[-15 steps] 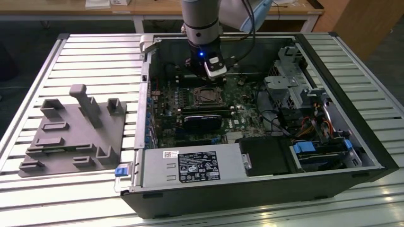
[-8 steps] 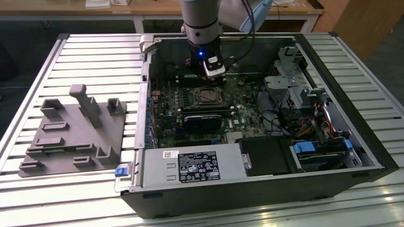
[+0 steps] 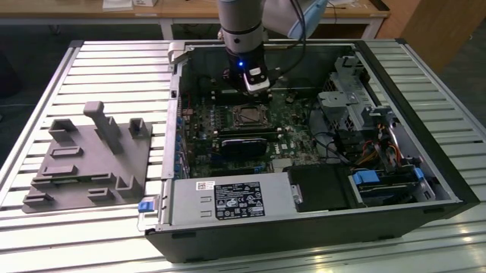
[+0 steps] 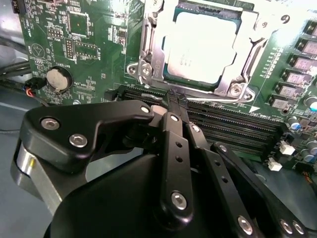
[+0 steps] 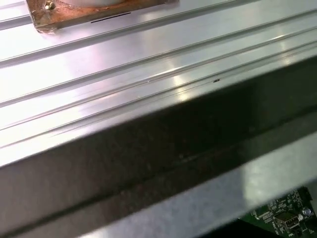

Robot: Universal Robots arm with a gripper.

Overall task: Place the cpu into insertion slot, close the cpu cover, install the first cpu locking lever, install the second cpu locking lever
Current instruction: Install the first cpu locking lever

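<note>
The pincer [image 4: 177, 99] hangs low inside the open computer case [image 3: 425, 165], its fingertips drawn together just beside the edge of the cover [image 4: 148, 47]. Whether they pinch anything thin there I cannot tell. The cpu [image 4: 203, 47] lies flat in the slot [image 3: 247, 115] on the green circuit board [image 4: 94, 29], and the cover's metal frame lies down over its edges, leaving the silvery top showing through the window. 1 round battery [image 4: 58, 79] sits on the board away from the slot, and long black memory slots [image 4: 233, 124] run just beyond the fingertips. The case stands on a ribbed metal worktop [image 3: 114, 68], with a grey tray [image 3: 87, 165] lying at the exterior view's left.
</note>
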